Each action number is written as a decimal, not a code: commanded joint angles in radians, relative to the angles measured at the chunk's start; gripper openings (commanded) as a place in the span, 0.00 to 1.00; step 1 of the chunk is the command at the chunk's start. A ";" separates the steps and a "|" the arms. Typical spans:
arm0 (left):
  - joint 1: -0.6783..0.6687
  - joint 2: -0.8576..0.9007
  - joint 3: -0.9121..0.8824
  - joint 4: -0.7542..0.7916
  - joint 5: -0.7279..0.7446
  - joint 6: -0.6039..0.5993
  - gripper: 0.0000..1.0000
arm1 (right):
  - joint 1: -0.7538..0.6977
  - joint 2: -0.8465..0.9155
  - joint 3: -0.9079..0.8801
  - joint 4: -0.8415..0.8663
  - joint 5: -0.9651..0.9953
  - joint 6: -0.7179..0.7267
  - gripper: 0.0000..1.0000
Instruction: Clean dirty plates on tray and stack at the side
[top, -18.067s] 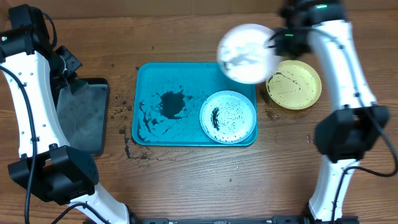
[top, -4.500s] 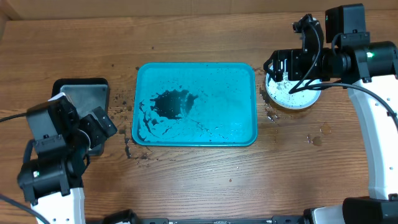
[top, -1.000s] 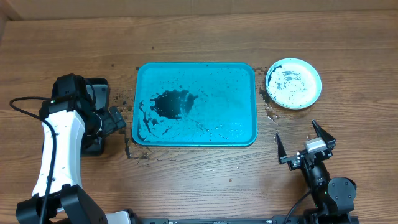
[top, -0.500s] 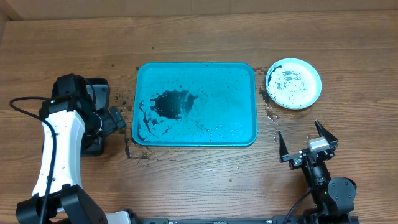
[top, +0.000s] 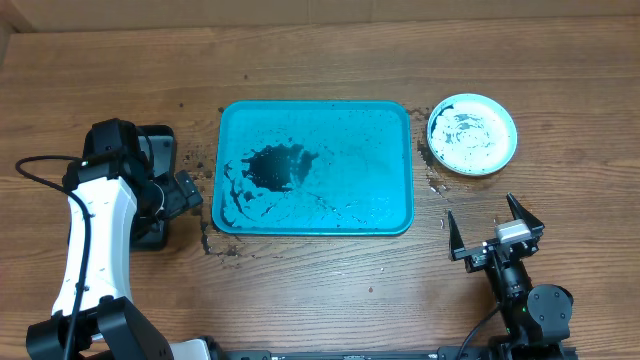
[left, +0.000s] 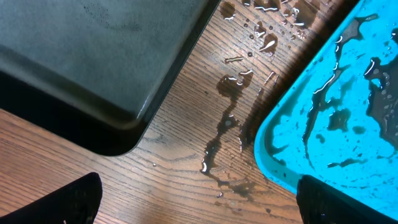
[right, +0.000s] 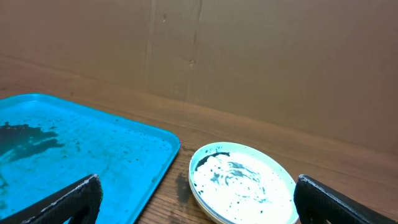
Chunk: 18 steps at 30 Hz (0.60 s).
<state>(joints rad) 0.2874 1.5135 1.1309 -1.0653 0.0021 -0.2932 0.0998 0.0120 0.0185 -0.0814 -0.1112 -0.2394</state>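
Turquoise tray (top: 315, 167) lies centred on the desk (top: 330, 290), smeared black. Stacked plates (top: 472, 134) sit on the desk just right of it, light blue uppermost. Left pincer (left: 198, 200), just left of the tray, and right pincer (top: 487, 230): fingers spread apart, holding nothing.

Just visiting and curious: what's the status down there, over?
Left gripper open, right gripper open, both empty. Plates stacked right of tray, top one smeared black. Wet spill on table left of tray.

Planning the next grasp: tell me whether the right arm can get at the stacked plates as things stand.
Probably yes: the right pincer is open and faces the plates, with only table between them; the tray sits aside.
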 joint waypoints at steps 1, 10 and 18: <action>-0.006 0.007 -0.004 0.000 -0.010 -0.018 1.00 | 0.003 -0.009 -0.010 0.004 0.013 0.007 1.00; -0.006 0.007 -0.004 0.000 -0.010 -0.018 1.00 | 0.003 -0.009 -0.010 0.004 0.013 0.007 1.00; -0.006 0.007 -0.004 -0.018 -0.010 -0.017 1.00 | 0.003 -0.009 -0.010 0.004 0.013 0.007 1.00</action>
<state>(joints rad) 0.2874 1.5135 1.1309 -1.0683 0.0021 -0.2932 0.0998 0.0120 0.0185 -0.0818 -0.1112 -0.2394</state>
